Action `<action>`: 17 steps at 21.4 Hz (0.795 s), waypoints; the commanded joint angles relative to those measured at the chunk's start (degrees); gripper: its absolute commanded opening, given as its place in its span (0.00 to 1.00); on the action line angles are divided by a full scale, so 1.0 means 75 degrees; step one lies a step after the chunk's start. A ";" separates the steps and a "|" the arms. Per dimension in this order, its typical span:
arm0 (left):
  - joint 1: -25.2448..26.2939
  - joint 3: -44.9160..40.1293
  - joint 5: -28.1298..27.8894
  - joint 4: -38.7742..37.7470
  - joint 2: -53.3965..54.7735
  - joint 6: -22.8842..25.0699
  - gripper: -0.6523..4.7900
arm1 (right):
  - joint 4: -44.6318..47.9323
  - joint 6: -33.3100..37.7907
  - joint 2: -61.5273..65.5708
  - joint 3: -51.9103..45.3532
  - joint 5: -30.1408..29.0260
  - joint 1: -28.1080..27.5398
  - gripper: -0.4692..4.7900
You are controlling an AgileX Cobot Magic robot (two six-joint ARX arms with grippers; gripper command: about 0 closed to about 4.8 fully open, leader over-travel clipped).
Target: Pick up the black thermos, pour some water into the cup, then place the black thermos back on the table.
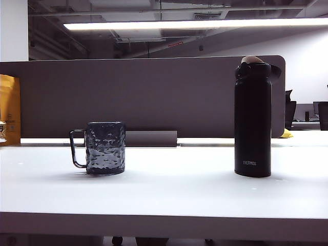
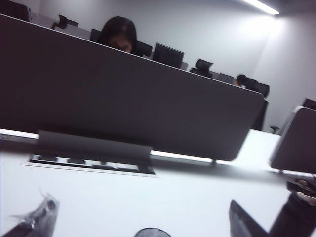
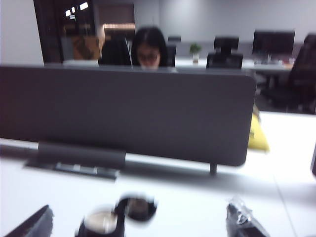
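The black thermos (image 1: pixel 252 120) stands upright on the right of the white table (image 1: pixel 169 195), its flip-top lid swung open. The cup (image 1: pixel 105 147), a dark dimpled glass mug, stands at the left with its handle pointing left. Neither gripper shows in the exterior view. In the left wrist view my left gripper (image 2: pixel 139 221) is open, with the cup's rim (image 2: pixel 152 232) just showing between its fingers and the thermos (image 2: pixel 298 217) off to one side. My right gripper (image 3: pixel 140 222) is open too, and the thermos's open top (image 3: pixel 116 217) lies between its fingers, blurred.
A grey partition panel (image 1: pixel 154 97) runs along the table's back edge, with a grey cable flap (image 1: pixel 151 138) at its foot. An orange bag (image 1: pixel 9 107) stands at the far left and a yellow object (image 1: pixel 286 134) behind the thermos. A person (image 3: pixel 148 49) sits beyond the partition.
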 commanded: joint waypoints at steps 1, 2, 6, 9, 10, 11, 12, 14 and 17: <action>-0.0035 0.0618 0.0644 0.0111 0.0909 0.0009 1.00 | 0.0898 0.0032 0.0694 0.0184 -0.0254 0.0023 1.00; -0.0221 0.0793 0.0606 0.0189 0.1241 0.0175 1.00 | 0.1011 0.0064 0.0970 0.0184 -0.0318 0.0032 1.00; -0.1559 0.0842 0.0029 0.0656 0.2229 0.0731 1.00 | 0.1160 0.0020 0.1813 0.0079 -0.0300 0.0586 1.00; -0.2739 0.0842 -0.0574 0.0659 0.2684 0.1475 1.00 | 0.1527 0.0035 0.2340 -0.0294 0.0259 0.1163 1.00; -0.3244 0.0842 -0.1014 0.0662 0.2891 0.1845 1.00 | 0.1740 0.0382 0.2565 -0.0568 0.0691 0.1413 1.00; -0.3436 0.0842 -0.1116 0.0679 0.2996 0.1993 1.00 | 0.1915 0.0475 0.2643 -0.0734 0.0833 0.1507 1.00; -0.3821 0.0842 -0.1198 0.0685 0.3229 0.2171 1.00 | 0.2378 0.0525 0.2780 -0.1157 0.1026 0.1714 1.00; -0.4269 0.0842 -0.1361 0.0673 0.3590 0.2186 1.00 | 0.3246 0.0522 0.2894 -0.1851 0.1099 0.2028 1.00; -0.4435 0.0842 -0.1489 0.0723 0.3914 0.2189 1.00 | 0.4202 0.0498 0.3118 -0.2527 0.1300 0.2422 1.00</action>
